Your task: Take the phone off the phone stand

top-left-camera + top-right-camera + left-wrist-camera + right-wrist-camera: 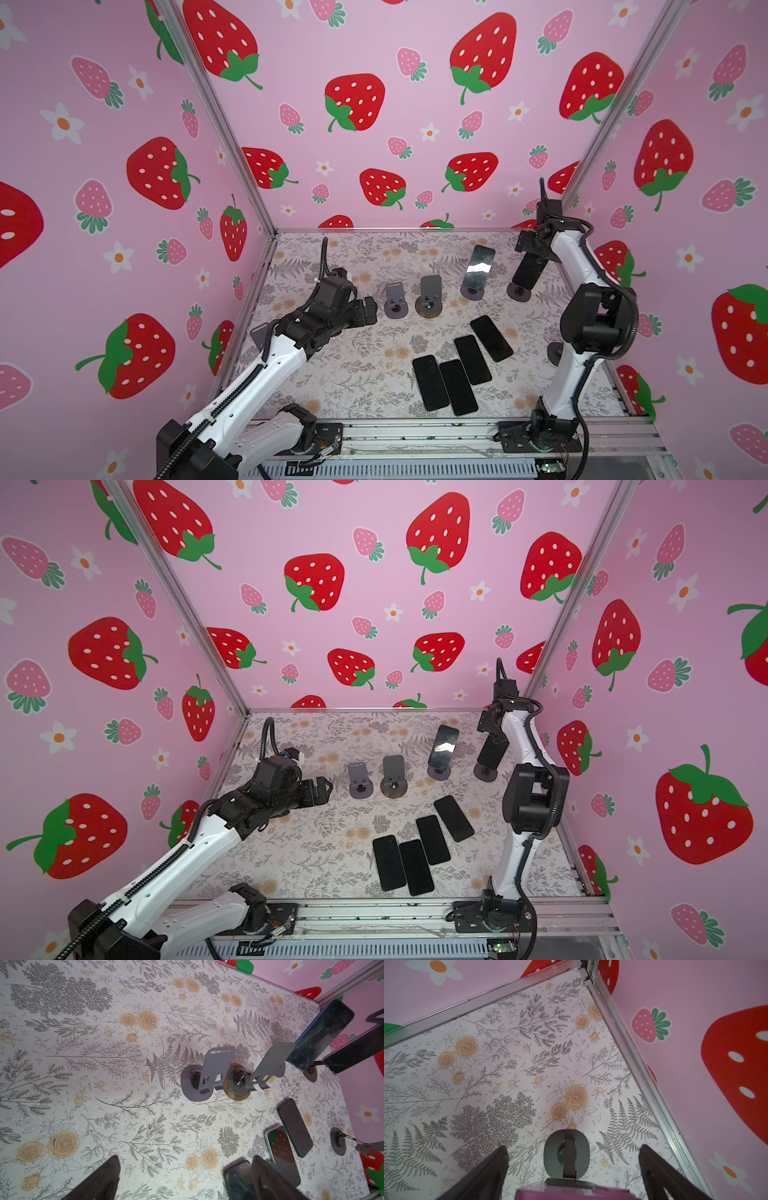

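A dark phone [527,272] leans on a phone stand with a round base [519,293] at the far right of the table. My right gripper [528,252] hangs just above the phone's top edge. In the right wrist view that gripper [573,1147] is open, its fingers [492,1169] on either side of the phone's top edge [571,1193], apart from it, with the stand's base [554,1157] beyond. A second phone [478,264] leans on another stand to its left. My left gripper [372,309] is open and empty over the table, left of the stands.
Two empty grey stands [395,299] [430,293] stand mid-table, in front of the left gripper [185,1157]. Several dark phones [458,386] lie flat nearer the front. Another stand base [555,353] sits by the right arm. Walls close in the back and sides.
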